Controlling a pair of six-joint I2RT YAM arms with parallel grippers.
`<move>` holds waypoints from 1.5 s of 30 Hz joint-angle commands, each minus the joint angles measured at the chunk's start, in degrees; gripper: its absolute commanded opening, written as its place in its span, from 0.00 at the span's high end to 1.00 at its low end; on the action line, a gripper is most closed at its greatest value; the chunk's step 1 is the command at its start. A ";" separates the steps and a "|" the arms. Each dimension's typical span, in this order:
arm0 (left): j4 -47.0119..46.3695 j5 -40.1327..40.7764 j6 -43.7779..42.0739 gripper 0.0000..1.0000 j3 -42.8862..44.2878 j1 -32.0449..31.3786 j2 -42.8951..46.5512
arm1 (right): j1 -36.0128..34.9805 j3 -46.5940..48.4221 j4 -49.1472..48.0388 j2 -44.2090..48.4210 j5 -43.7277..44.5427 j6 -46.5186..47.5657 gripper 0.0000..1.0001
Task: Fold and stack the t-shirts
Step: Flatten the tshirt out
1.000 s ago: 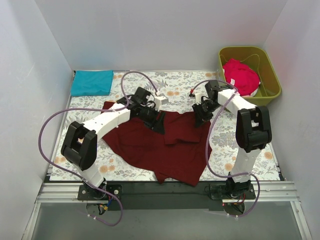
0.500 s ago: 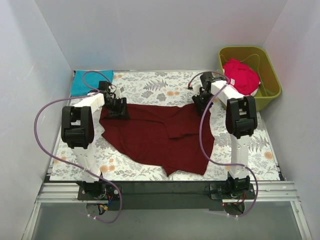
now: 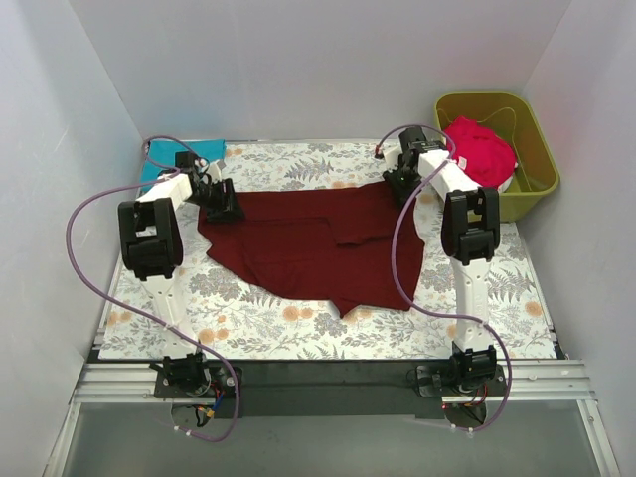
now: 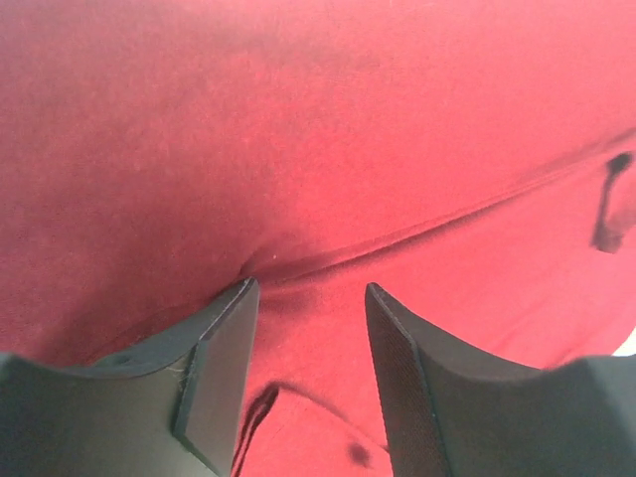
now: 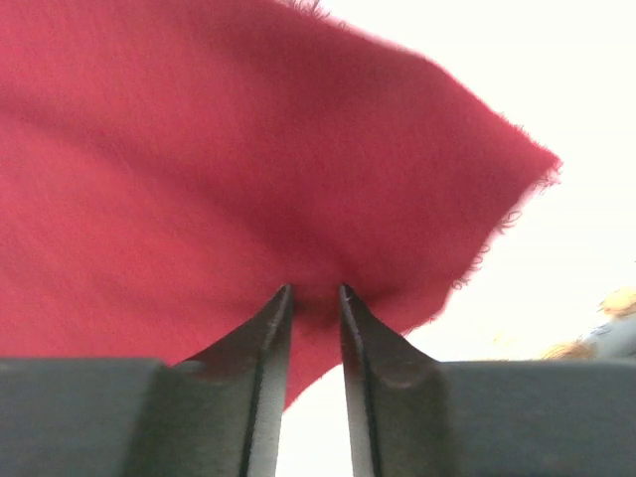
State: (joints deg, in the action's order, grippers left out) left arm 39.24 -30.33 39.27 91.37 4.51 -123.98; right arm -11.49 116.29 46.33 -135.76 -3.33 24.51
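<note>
three t-shirts [image 3: 308, 248], one tub [image 3: 524, 205]

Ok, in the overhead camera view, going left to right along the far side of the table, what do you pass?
teal t-shirt → left gripper → maroon t-shirt → right gripper → olive-green tub, with the red-pink t-shirt inside it.

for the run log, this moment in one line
left gripper open over dark maroon cloth t-shirt | right gripper slightly open near its corner | shirt spread, not folded
</note>
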 commanded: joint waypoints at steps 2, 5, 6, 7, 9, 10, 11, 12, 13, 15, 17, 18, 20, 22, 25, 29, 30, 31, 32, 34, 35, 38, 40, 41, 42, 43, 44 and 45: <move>1.45 2.31 -3.49 0.51 -5.23 3.92 4.25 | 2.17 -3.00 0.95 6.20 -6.22 1.59 0.61; 0.75 -7.79 -5.51 0.49 -6.38 3.84 9.01 | 1.82 -2.47 2.27 11.30 -14.40 0.71 0.49; 0.83 -9.99 -6.04 0.48 -6.12 3.75 11.98 | 1.56 -2.30 2.63 12.44 -15.81 0.28 0.48; 0.83 -10.10 -6.48 0.48 -5.95 3.66 13.23 | 1.29 -2.38 3.59 14.89 -17.83 0.10 0.47; 2.50 -9.23 -8.49 0.47 -4.90 3.57 16.12 | 0.85 -4.13 4.12 17.89 -19.07 0.27 0.47; 3.46 -8.53 -9.64 0.46 -4.71 3.66 16.75 | 0.85 -7.10 4.38 20.69 -19.43 0.36 0.47; 5.47 -7.65 -11.82 0.46 -4.54 3.57 17.45 | 0.76 -8.61 4.74 22.02 -19.60 0.62 0.49; 6.80 -7.03 -13.24 0.46 -4.62 3.57 18.33 | 0.85 -10.54 5.00 23.25 -19.61 0.89 0.50; 7.77 -5.55 -14.56 0.46 -5.49 3.57 18.86 | 0.76 -12.30 5.26 25.35 -19.69 1.15 0.51; 9.79 -4.48 -18.41 0.46 -6.99 3.57 20.00 | 0.76 -18.19 5.70 27.21 -19.61 1.94 0.55; 9.97 -1.94 -20.18 0.46 -10.15 3.31 21.76 | 0.85 -23.18 5.79 29.32 -19.26 2.29 0.57; 10.50 -1.06 -21.32 0.46 -11.21 2.79 22.20 | 0.85 -24.52 5.79 29.94 -19.43 2.47 0.56; 10.50 1.48 -22.12 0.46 -13.40 2.43 22.73 | 0.76 -27.24 5.88 31.26 -19.78 2.38 0.57; 10.15 2.29 -23.35 0.46 -14.20 2.08 22.65 | 0.68 -30.24 5.97 31.53 -19.96 2.12 0.57; 8.84 4.57 -23.97 0.45 -14.65 0.68 21.77 | 0.41 -32.96 5.62 30.83 -19.87 1.68 0.59; 6.99 7.38 -24.24 0.44 -14.64 -1.08 19.84 | 0.06 -34.72 4.83 29.07 -19.61 1.15 0.61; 6.55 8.34 -24.24 0.44 -14.64 -1.61 19.05 | 0.06 -34.99 4.57 28.72 -19.43 0.98 0.61; 6.37 8.96 -24.24 0.44 -14.73 -1.79 18.61 | 0.06 -35.77 3.95 28.10 -18.82 0.98 0.61; 6.46 9.32 -24.32 0.44 -14.82 -1.96 18.25 | 0.06 -36.04 3.60 27.75 -18.55 0.71 0.61; 6.37 10.46 -24.24 0.45 -15.43 -2.14 17.29 | 0.06 -36.75 3.16 26.87 -18.03 0.63 0.61; 6.37 10.46 -24.24 0.45 -15.70 -2.14 17.28 | -0.03 -37.27 2.63 26.61 -17.85 0.62 0.61; 5.84 10.90 -24.67 0.45 -17.28 -2.40 17.46 | -0.03 -38.50 2.02 25.64 -16.71 0.62 0.62; 5.84 11.08 -24.94 0.46 -18.07 -2.67 17.46 | -0.03 -39.03 1.31 25.29 -15.83 0.71 0.61; 5.84 11.17 -24.94 0.46 -18.33 -2.67 17.37 | -0.03 -39.29 1.22 25.29 -15.65 0.71 0.62; 5.50 11.17 -24.85 0.47 -18.51 -2.75 17.37 | 0.06 -39.73 0.96 25.20 -15.56 0.71 0.61; 5.32 11.34 -24.85 0.47 -18.69 -2.76 17.37 | -0.03 -39.91 0.79 25.20 -15.48 0.80 0.62; 5.06 11.86 -24.68 0.47 -19.04 -2.93 17.11 | -0.03 -40.00 0.70 25.20 -15.39 0.71 0.61; 4.79 12.04 -24.68 0.47 -19.04 -3.02 17.02 | -0.03 -40.35 0.61 25.20 -15.39 0.71 0.62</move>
State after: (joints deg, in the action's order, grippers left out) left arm 45.54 -19.66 15.42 72.75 2.02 -107.53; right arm -11.29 76.23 48.18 -110.89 -19.22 25.47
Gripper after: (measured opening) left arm 0.532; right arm 0.388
